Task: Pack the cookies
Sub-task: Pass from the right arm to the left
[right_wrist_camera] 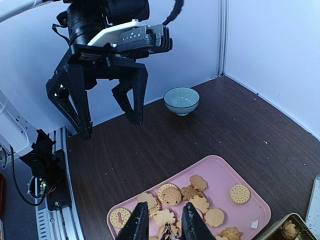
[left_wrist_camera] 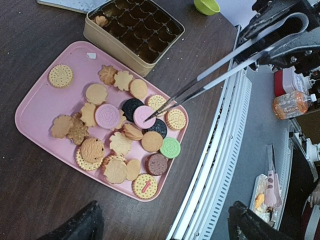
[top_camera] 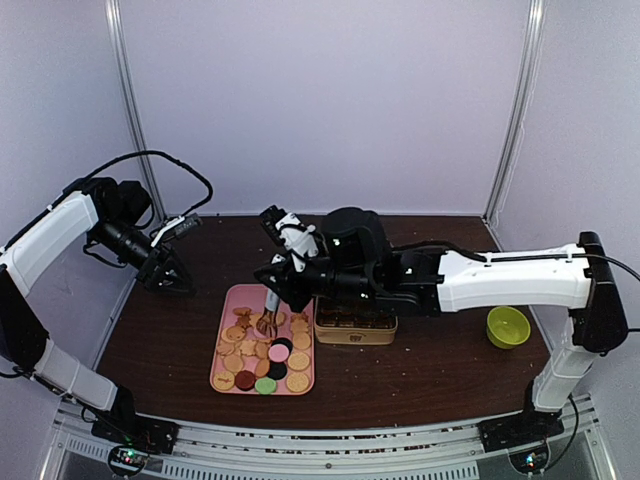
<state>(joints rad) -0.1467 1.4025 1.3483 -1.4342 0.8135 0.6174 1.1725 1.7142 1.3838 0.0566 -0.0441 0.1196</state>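
Many cookies [left_wrist_camera: 120,142] lie on a pink tray [left_wrist_camera: 35,107], mostly tan, with some pink, black, green and dark red. My right gripper [top_camera: 272,290] is shut on metal tongs [left_wrist_camera: 225,70] and hangs over the tray [top_camera: 226,300]. The tongs' tips hover above the cookies. In the right wrist view the tongs [right_wrist_camera: 169,234] sit between the right gripper [right_wrist_camera: 165,206] fingers. One tan cookie [left_wrist_camera: 101,21] lies in the gold tin [left_wrist_camera: 107,42]. My left gripper [top_camera: 172,275] stands open and empty, left of the tray.
The gold tin [top_camera: 355,328] with brown paper cups stands just right of the tray. A green bowl [top_camera: 508,327] sits at the right side of the table. A pale blue bowl [right_wrist_camera: 181,100] stands near the left wall, beyond the left gripper [right_wrist_camera: 112,127].
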